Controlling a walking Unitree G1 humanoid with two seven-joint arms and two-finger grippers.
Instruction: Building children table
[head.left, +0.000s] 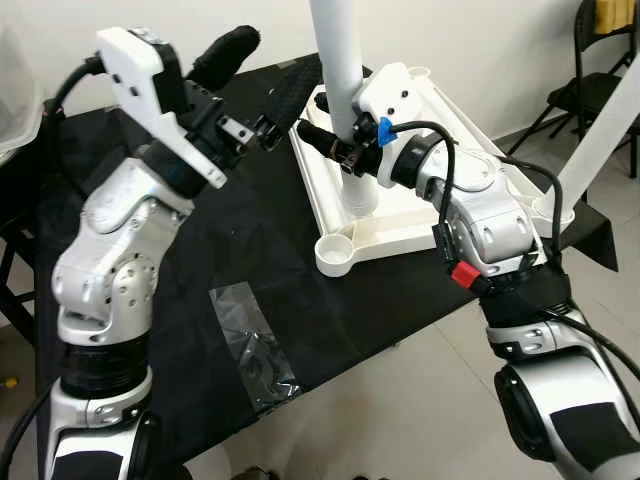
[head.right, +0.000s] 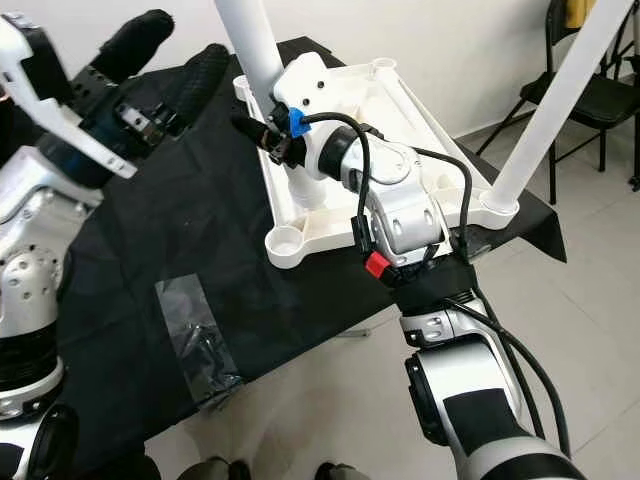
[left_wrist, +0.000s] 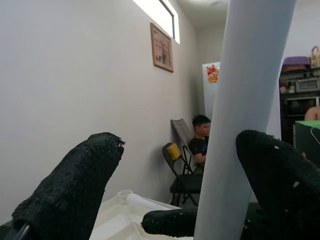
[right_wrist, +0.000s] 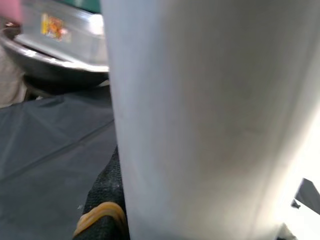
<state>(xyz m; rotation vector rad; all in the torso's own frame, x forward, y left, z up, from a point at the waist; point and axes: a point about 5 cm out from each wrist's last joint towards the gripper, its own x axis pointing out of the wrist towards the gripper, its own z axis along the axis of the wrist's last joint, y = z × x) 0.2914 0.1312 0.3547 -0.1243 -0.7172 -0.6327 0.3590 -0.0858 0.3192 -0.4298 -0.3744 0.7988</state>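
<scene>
White leg (head.left: 338, 60), no readable label, in right tool (head.left: 337, 148).

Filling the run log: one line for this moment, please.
right gripper: shut on upright white table leg | left gripper: open, beside leg | white plastic tabletop: upside down

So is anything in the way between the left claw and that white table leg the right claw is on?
Nothing visible blocks it. The left claw is open, raised above the black cloth, with open air to the upright white leg. The right claw already grips that leg low down, just above the upturned tabletop.
</scene>
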